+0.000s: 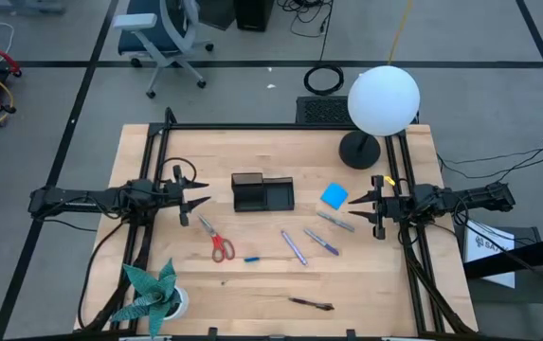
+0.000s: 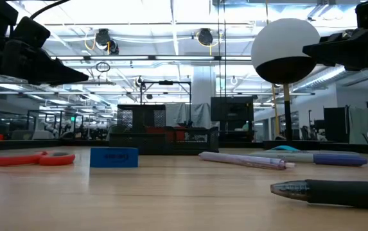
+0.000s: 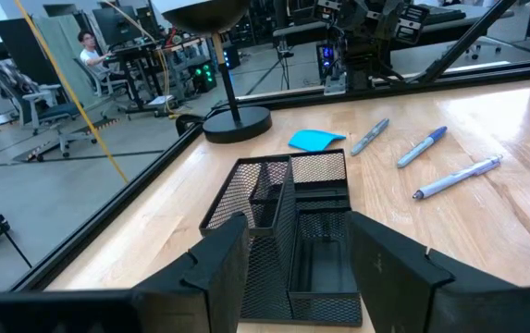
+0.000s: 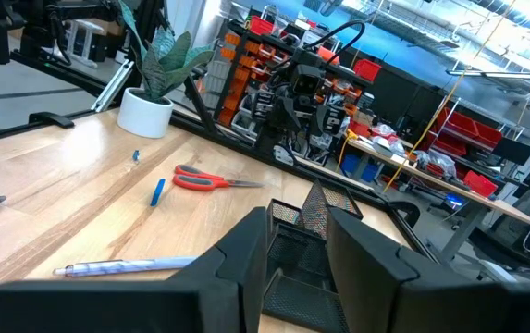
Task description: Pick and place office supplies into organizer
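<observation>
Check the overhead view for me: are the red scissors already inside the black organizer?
No, the red scissors lie on the bare table, apart from the organizer.

Wooden table (image 1: 280, 284): organizer (image 1: 262, 193), scissors (image 1: 217, 242), notepad (image 1: 334, 196), lamp (image 1: 360, 150), plant (image 1: 155, 296).
</observation>
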